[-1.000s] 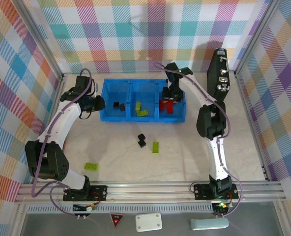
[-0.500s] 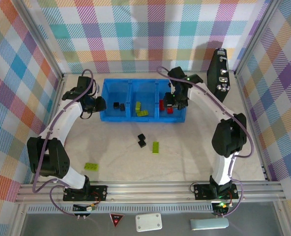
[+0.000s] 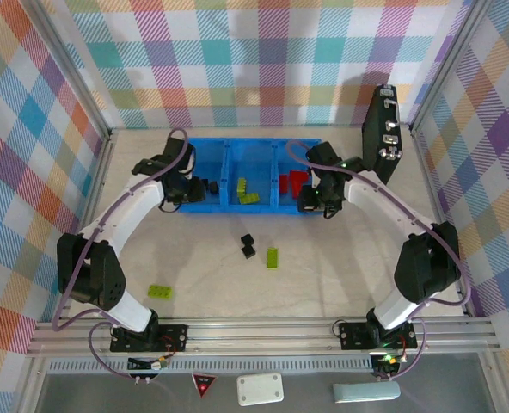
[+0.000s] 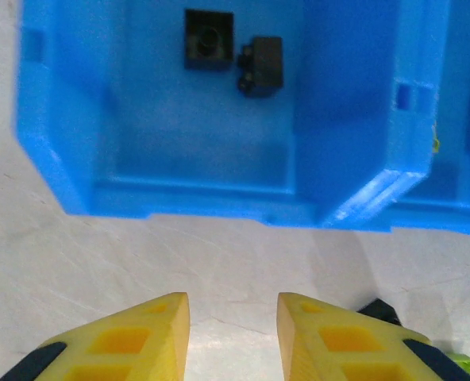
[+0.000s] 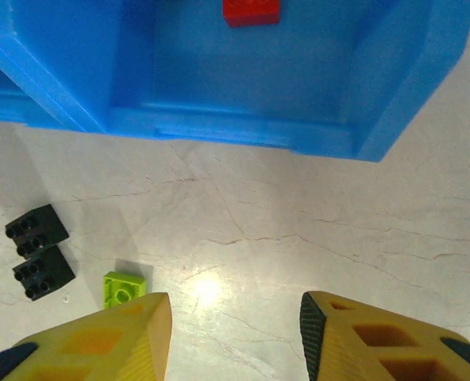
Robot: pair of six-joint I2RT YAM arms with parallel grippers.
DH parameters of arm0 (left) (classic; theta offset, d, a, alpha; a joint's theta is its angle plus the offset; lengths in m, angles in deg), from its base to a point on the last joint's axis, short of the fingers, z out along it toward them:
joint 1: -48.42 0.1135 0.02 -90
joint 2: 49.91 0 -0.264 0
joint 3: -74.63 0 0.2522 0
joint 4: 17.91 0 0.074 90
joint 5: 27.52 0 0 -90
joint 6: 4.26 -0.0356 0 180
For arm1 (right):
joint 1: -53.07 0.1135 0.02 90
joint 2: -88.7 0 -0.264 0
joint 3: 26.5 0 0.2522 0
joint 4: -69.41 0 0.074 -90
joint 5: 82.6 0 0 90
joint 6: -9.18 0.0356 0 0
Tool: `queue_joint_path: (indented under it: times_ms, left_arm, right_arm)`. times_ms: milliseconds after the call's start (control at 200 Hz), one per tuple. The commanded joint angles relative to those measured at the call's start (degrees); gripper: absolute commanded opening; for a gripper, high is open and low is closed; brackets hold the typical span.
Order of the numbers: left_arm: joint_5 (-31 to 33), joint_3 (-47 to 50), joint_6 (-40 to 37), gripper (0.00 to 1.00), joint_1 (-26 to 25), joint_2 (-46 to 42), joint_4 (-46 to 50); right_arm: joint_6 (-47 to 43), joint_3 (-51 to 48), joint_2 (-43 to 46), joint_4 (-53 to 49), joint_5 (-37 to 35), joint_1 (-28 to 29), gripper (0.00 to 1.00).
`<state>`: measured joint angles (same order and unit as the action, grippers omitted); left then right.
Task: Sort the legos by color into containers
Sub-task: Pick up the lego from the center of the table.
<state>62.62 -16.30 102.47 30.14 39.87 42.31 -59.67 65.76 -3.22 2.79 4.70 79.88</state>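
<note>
Blue tray: left gripper and right gripper at its front wall, parted, empty.
Best to centre squarely over a black lego out front.

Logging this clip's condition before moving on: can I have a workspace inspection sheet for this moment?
Surface: pale marbled table, no spills seen.
Job's things: blue tray holds black bricks left, green bricks middle, red bricks right; on the table, two loose black bricks, a green brick beside them, a lone green brick near the left base.
Clutter: black case against the right wall.
Grippers: left gripper and right gripper open, empty, by the tray's front edge.
Cables: purple cables looped along both arms.
Surroundings: checked walls, metal frame.
</note>
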Motion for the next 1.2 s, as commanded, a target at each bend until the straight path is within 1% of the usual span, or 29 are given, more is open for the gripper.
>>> queue_joint_path:
  times_ms: [0,235,345,475,705,895,1025,1195]
  left_arm:
    - [4.68,0.6,7.4,0.37,-4.54,-0.4,1.73]
    - [9.67,1.09,17.78,0.4,-14.84,2.96,0.4]
    - [10.89,1.46,22.15,0.42,-18.38,5.06,-0.42]
    - [10.74,2.19,25.88,0.49,-21.7,7.69,-2.23]
    - [9.97,1.81,29.37,0.56,-25.42,13.7,-4.73]
    - [8.57,2.02,31.26,0.6,-26.39,18.01,-6.52]
    - [7.46,1.93,32.0,0.6,-27.07,20.01,-7.6]
    - [6.61,1.71,32.31,0.55,-27.69,21.86,-7.87]
  right_arm:
    - [-0.41,-2.45,3.02,2.12,-1.26,-0.47,0.49]
    - [-2.66,-7.21,6.24,4.25,-0.13,-2.43,0.49]
    - [-3.78,-8.78,7.72,4.67,0.71,-3.4,0.49]
    - [-4.91,-10.61,9.29,5.37,1.59,-4.71,0.49]
    - [-6.14,-13.08,10.78,6.46,3.04,-6.66,0.49]
    - [-6.79,-13.63,11.66,6.54,3.71,-7.73,0.49]
    - [-6.89,-13.72,12.11,6.89,4.36,-8.15,0.49]
    - [-6.81,-14.38,12.27,7.41,4.98,-8.42,0.49]
